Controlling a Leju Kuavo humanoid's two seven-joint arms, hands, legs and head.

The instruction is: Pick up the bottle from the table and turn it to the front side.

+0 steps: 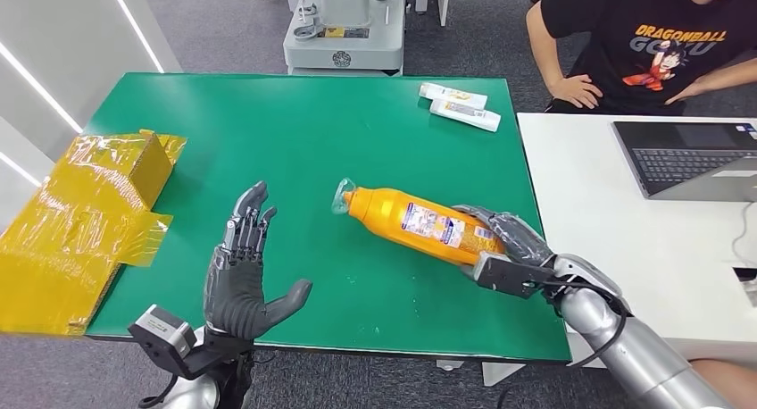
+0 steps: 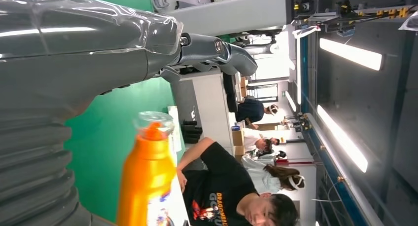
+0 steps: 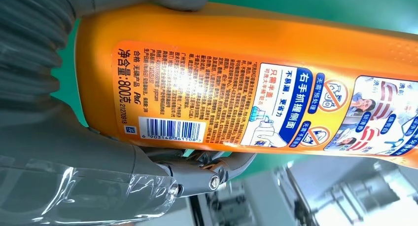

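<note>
While the right robot hand point(image 1: 504, 239) grips the base end of the orange bottle point(image 1: 420, 226), the bottle lies tilted over the green bench point(image 1: 295, 132), its clear cap point(image 1: 344, 196) pointing away from that hand toward the bench's middle. Whether the bottle's underside touches the bench surface cannot be told.

Label, right wrist view — the side turned to the camera bears a barcode point(image 3: 165, 130), dense printed text and a blue-and-white panel; the thumb and fingers wrap the bottle above and below this label.

Left robot hand point(image 1: 241, 275) — spread, holding nothing, fingers up-turned near the bench's near edge, well apart from the bottle, which sits off to its right. In the left wrist view the bottle's neck and cap point(image 2: 154, 125) stand beyond this hand.

Other items:
- Two white tubes point(image 1: 460, 105) side by side, far beyond the right robot hand, near the bench's far edge.
- Yellow tape-wrapped box point(image 1: 80, 212), flaps open, just beyond and outward of the left robot hand.
- White desk point(image 1: 607, 221) beside the right robot hand, carrying a laptop point(image 1: 687, 159).
- Person in a black printed T-shirt point(image 1: 661, 43), seated beyond the desk.
</note>
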